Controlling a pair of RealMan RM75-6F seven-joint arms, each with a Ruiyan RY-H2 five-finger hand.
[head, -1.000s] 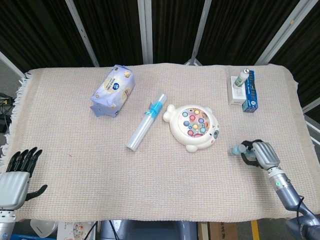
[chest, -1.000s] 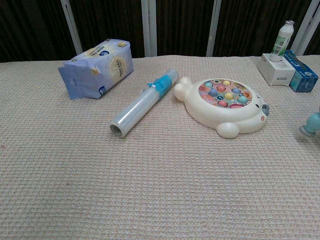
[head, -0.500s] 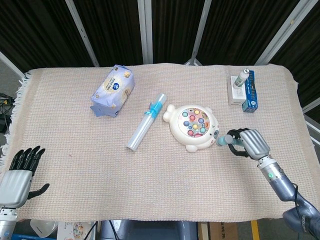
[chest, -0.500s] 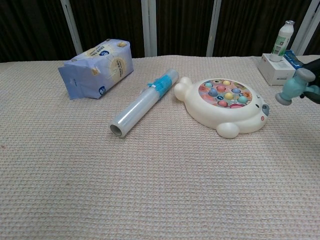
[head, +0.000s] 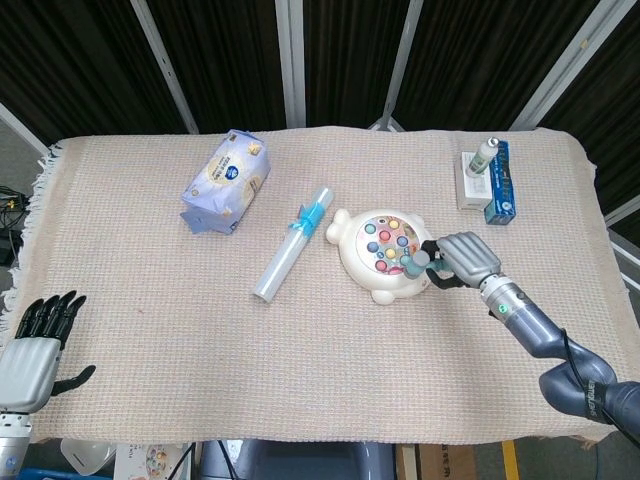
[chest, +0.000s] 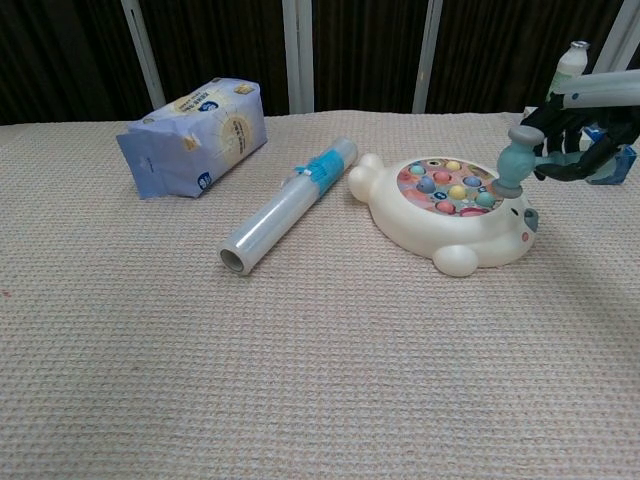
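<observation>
- Since the earlier frames the right hand (head: 468, 258) has travelled from the near right part of the cloth up and inward; it now sits at the right edge of the whack-a-mole toy (head: 385, 254).
- Right hand: fingers curled round the handle of a small teal toy mallet (chest: 516, 162), gripping it. In the chest view the mallet head hangs just above the toy's right rim, seemingly not touching.
- Left hand (head: 32, 350): at the near left corner, off the working area, fingers spread, holding nothing.
- The toy lies flat near the middle of the cloth, coloured pegs (chest: 452, 184) facing up, rounded ears toward the centre.
- Step in hand, as I judge it: mallet carried over the toy, poised before a strike. The next move calls for a short downward tap aligned on one peg, with the head kept upright so it does not glance off the rim.
- Around: a clear film roll (head: 293, 243) just left of the toy, well clear of the mallet; a blue-white packet (head: 226, 180) further left; boxes with a small bottle (head: 486, 178) at the far right, behind the right hand.
- Nothing stands between mallet and pegs.
</observation>
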